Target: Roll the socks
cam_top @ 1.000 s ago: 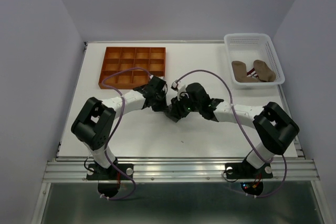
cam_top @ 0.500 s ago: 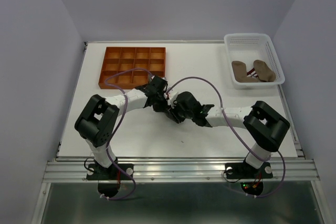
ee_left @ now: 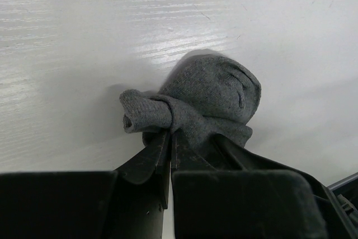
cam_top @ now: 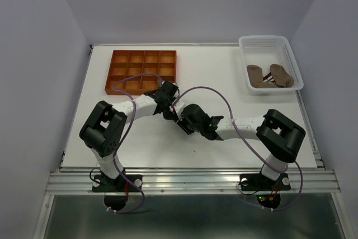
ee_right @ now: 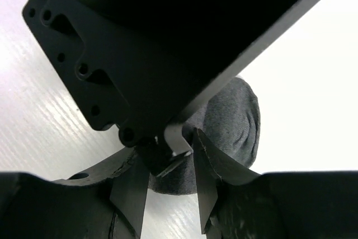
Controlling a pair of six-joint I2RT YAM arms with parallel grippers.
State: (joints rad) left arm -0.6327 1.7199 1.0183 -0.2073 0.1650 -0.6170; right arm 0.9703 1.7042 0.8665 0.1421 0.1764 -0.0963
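**Grey sock bundle pinched by the left gripper at mid-table**

At the far left, the orange plastic tray of square compartments (cam_top: 142, 71) is sitting at the back of the white table (cam_top: 224, 65), apart from the work.

The left gripper (ee_left: 170, 138) is reaching in toward the table's centre. Its jaws are standing nearly closed and pinching a fold of the small grey fabric sock (ee_left: 207, 96). That sock is lying on the table as a rounded lump, with a short rolled tail sticking out to one side.

Coming in from the right, the right gripper (ee_right: 168, 160) is nosing under the left gripper's body. Its jaws are standing about half apart around the sock's near edge and the left fingertips. Whether they are pressing on the fabric I cannot tell.

Farther right, the white perforated plastic basket (cam_top: 263, 38) is holding tan-brown socks (cam_top: 271, 76), waiting their turn.

The step in hand looks like tucking the bundle so that it holds. To do it well, the left pinch should be staying firm as an anchor while the right fingers are working the loose cuff over the lump. With the fingertips crowded this closely, small and slow motions are called for, or the jaws risk knocking together and pulling the roll loose.
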